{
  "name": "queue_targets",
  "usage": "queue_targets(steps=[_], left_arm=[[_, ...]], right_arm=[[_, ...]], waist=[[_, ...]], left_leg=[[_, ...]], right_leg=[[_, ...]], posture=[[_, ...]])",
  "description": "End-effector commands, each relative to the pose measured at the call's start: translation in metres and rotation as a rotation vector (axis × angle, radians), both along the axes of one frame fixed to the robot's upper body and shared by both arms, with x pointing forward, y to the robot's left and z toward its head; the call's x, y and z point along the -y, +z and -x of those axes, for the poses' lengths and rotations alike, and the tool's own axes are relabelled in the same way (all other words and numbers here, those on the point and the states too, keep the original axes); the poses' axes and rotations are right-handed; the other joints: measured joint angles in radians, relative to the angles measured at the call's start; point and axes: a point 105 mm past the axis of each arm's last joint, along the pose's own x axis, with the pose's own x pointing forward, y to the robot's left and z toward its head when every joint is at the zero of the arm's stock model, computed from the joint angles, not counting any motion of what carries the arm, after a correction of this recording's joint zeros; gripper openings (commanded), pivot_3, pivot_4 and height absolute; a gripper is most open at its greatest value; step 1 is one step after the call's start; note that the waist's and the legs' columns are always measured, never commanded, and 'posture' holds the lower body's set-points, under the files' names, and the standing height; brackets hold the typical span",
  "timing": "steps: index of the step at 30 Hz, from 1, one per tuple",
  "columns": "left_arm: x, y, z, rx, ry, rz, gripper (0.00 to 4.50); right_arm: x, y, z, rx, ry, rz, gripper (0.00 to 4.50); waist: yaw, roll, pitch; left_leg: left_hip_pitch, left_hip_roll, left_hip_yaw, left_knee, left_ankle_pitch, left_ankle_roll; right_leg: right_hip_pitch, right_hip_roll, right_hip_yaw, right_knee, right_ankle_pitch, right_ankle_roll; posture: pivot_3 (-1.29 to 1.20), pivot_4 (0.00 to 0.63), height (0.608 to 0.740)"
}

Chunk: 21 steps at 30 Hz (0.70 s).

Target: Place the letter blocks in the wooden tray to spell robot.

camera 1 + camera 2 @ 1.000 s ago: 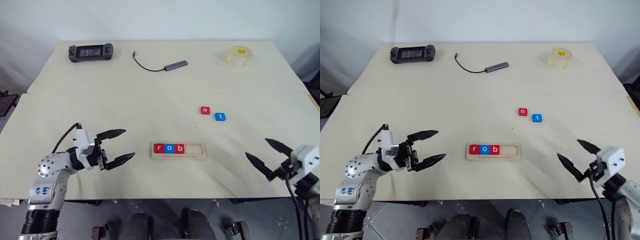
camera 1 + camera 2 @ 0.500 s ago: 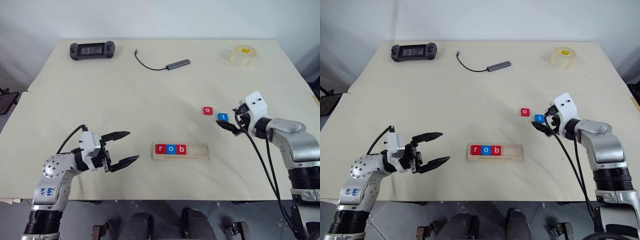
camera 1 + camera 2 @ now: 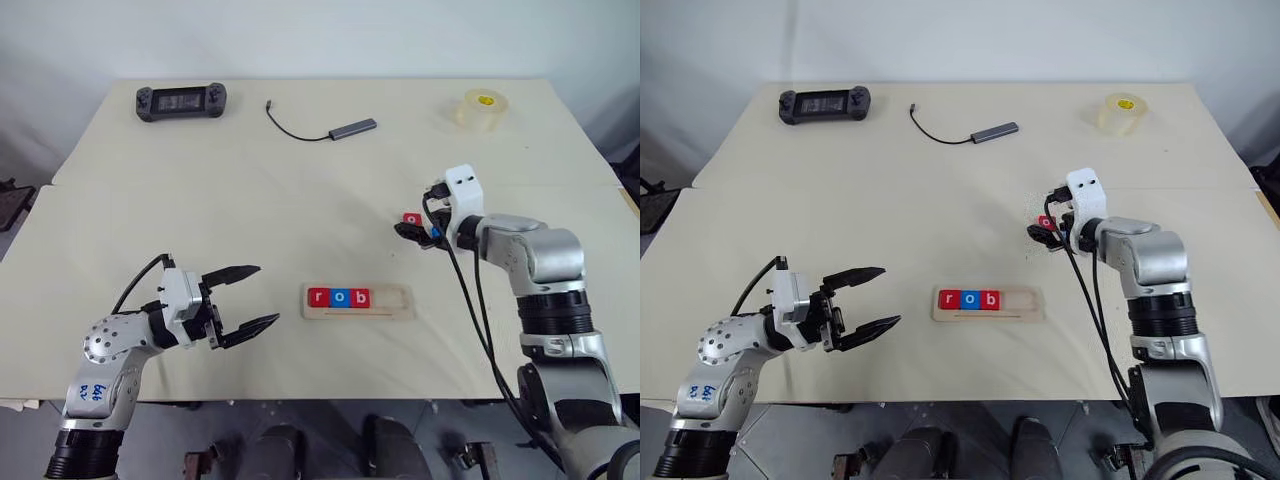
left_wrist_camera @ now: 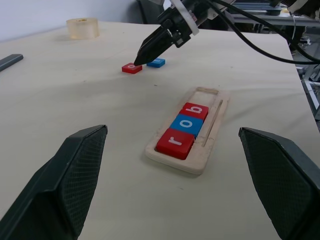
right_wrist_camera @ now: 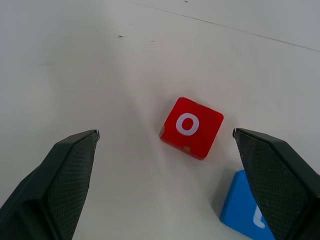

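A: Tray status?

B: Wooden tray (image 3: 358, 301) sits on the table (image 3: 250, 200), near the front edge, roughly centre. Pale wood, long and narrow, rounded corners, shallow slot plus a thin groove along one long side.

A: What's in it?

B: Three tiles, flush side by side from its left end: red r (image 3: 318, 297), blue o (image 3: 339, 297), red b (image 3: 360, 297). White lowercase letters, flat square tiles. Right part of the slot is bare wood.

A: The other two?

B: Loose on the table, beyond the tray and to its right. Red o (image 5: 192, 127) lies flat, letter up, small chips on its lower corners. Blue tile (image 5: 247, 209) just beside it, not touching; it is partly cut off in the right wrist view, but its letter is t.

A: Right pincer?

B: Right pincer (image 3: 1044, 229) is spread wide, empty, tips low over the red o. In the wrist view that tile sits between the two fingers, neither touching it.

A: Left?

B: Left pincer (image 3: 247, 297) also wide, holding nothing, above the table left of the tray, pointing toward it.

A: Clutter?

B: Game controller (image 3: 181, 101), cabled USB hub (image 3: 352, 128), tape roll (image 3: 477, 109) along the far edge, well apart from the tiles.
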Motion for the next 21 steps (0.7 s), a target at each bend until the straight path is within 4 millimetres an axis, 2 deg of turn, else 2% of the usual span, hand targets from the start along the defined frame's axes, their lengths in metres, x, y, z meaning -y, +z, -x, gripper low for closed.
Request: queue_targets(steps=[1, 8, 11, 15, 18, 21], left_arm=[[0.005, 0.007, 0.003, 0.045, -0.012, 0.004, 4.50], [0.007, 0.007, 0.004, 0.044, -0.010, 0.013, 4.50], [0.007, 0.007, 0.003, 0.046, -0.008, 0.013, 4.50], [0.006, 0.007, 0.003, 0.048, -0.006, 0.012, 4.50], [0.006, 0.005, 0.003, 0.045, -0.007, 0.013, 4.50], [0.008, 0.004, 0.002, 0.041, -0.017, 0.019, 4.50]], right_arm=[[0.003, 0.005, -0.011, 0.041, -0.083, 0.026, 4.49], [-0.013, -0.006, -0.021, 0.030, -0.133, -0.017, 4.49], [-0.015, -0.011, -0.021, 0.020, -0.148, -0.021, 3.93], [-0.012, -0.008, -0.021, 0.026, -0.174, -0.021, 2.57], [-0.016, 0.000, -0.019, 0.043, -0.145, -0.042, 1.55], [-0.022, 0.018, -0.015, 0.090, -0.107, -0.067, 1.45]], waist=[[-0.003, 0.000, 0.000], [-0.016, 0.000, 0.000], [-0.025, 0.000, 0.000], [-0.029, 0.000, 0.000], [-0.029, 0.000, 0.000], [-0.028, 0.000, 0.000]], left_leg=[[0.000, 0.000, 0.000, 0.000, 0.000, 0.000], [0.000, 0.001, 0.001, 0.000, 0.000, 0.000], [0.000, 0.001, 0.001, 0.000, 0.000, 0.000], [0.000, 0.001, 0.001, 0.000, 0.000, 0.000], [0.000, 0.001, 0.001, 0.000, 0.000, 0.000], [0.000, 0.001, 0.002, 0.000, 0.000, 0.000]], right_leg=[[0.000, 0.000, 0.000, 0.000, 0.000, 0.000], [-0.003, 0.001, 0.001, 0.005, 0.000, 0.000], [-0.003, 0.001, 0.001, 0.005, 0.000, 0.000], [-0.004, 0.001, 0.001, 0.006, 0.000, 0.000], [-0.004, 0.001, 0.001, 0.006, 0.000, 0.000], [-0.004, 0.001, 0.002, 0.006, 0.000, 0.000]], posture=[[0.00, 0.150, 0.740], [0.00, 0.150, 0.740], [0.00, 0.150, 0.740], [0.00, 0.150, 0.740], [0.00, 0.150, 0.740], [0.00, 0.150, 0.740]])
